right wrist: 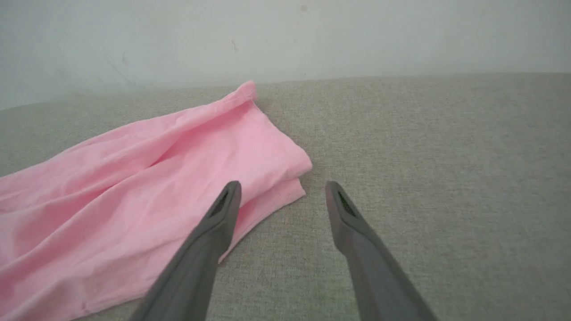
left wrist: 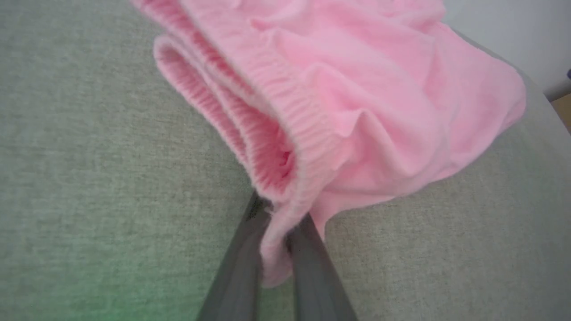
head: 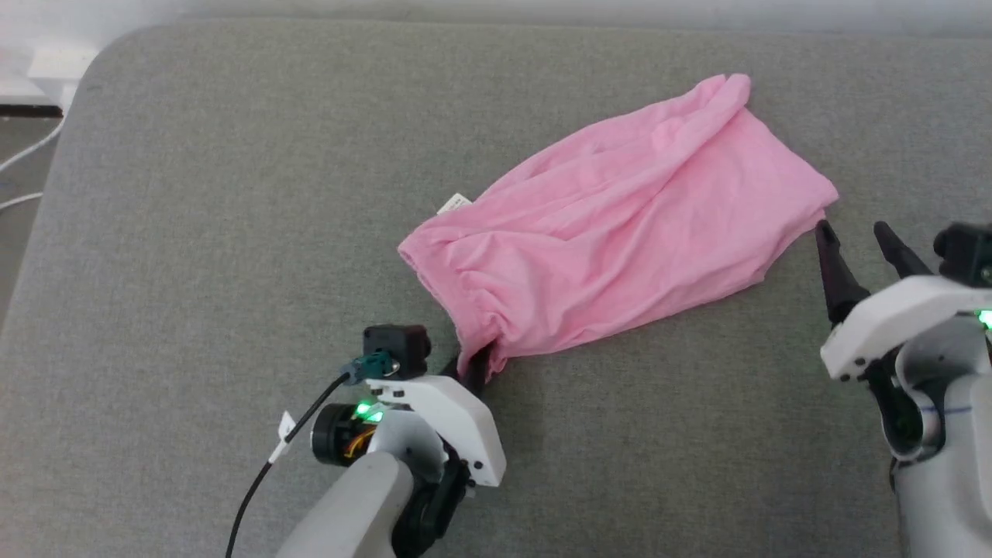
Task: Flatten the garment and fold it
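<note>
While left gripper [head: 474,366] pinches garment [head: 620,225], right gripper [head: 860,236] gapes.

1 garment [head: 620,225], 2 grippers: left gripper [head: 474,366], right gripper [head: 859,235].

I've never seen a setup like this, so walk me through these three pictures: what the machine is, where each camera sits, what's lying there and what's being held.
This is a wheeled robot with two arms. The head view looks down on a grey cushioned surface where a pink garment lies crumpled. The other two pictures come from cameras on each wrist, looking along that gripper's fingers. The left gripper is shut on the garment's ribbed waistband corner. The right gripper is open, holding nothing, its fingers near the garment's other end.
</note>
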{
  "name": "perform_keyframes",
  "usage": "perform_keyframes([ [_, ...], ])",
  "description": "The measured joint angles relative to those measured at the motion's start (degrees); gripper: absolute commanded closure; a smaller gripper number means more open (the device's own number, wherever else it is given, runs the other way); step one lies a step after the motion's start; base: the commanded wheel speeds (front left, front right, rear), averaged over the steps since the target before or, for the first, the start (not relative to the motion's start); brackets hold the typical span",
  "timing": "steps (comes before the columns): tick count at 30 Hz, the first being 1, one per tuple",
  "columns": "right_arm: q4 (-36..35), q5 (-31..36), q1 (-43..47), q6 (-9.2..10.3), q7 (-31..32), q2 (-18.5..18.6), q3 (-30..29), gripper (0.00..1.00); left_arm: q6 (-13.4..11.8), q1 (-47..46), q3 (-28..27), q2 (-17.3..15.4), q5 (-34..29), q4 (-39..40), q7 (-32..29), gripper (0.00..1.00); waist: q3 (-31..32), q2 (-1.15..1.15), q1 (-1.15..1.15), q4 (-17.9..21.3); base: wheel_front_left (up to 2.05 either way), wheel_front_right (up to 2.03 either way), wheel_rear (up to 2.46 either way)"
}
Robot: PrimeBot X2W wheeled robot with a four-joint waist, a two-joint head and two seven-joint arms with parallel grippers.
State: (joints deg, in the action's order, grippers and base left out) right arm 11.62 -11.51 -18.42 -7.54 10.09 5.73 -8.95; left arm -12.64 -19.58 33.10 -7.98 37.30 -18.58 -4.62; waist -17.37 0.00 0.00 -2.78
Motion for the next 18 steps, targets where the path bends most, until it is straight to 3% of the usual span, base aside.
perform_keyframes([
  [7,10.2,2.5,-9.8,0.0,2.8,-0.1,-3.7,0.0,1.5,-0.7,1.1,0.3,0.1,1.3,-0.5,1.0,-1.7,0.0,0.0,-1.8,0.0,0.0,0.0],
  [13,19.4,9.2,-15.9,0.0,13.1,-0.3,-7.4,0.0,2.3,-1.4,2.0,0.8,0.1,1.9,-0.4,1.0,-2.8,0.0,0.0,-3.7,0.0,0.0,0.0],
  [14,19.8,10.3,-16.5,0.01,15.1,-0.3,-7.3,0.47,2.5,-1.6,2.1,0.9,0.1,1.9,-0.4,1.0,-3.0,0.0,0.0,-4.0,0.0,0.0,0.0],
  [15,19.9,11.6,-17.1,0.01,17.1,-0.2,-7.3,0.66,2.5,-1.6,2.2,1.0,0.2,1.9,-0.4,1.0,-3.1,0.0,0.0,-4.3,0.0,0.0,0.0],
  [16,19.8,12.4,-17.5,0.01,19.0,-0.1,-7.3,1.0,2.5,-1.6,2.3,1.1,0.4,1.9,-0.4,1.0,-3.1,0.0,0.0,-4.5,0.0,0.0,0.0],
  [18,18.8,13.1,-17.7,0.0,21.2,-0.2,-6.9,1.0,2.6,-1.7,2.4,1.3,0.5,1.9,-0.3,1.0,-3.0,0.0,0.01,-4.7,0.0,0.0,0.0],
])
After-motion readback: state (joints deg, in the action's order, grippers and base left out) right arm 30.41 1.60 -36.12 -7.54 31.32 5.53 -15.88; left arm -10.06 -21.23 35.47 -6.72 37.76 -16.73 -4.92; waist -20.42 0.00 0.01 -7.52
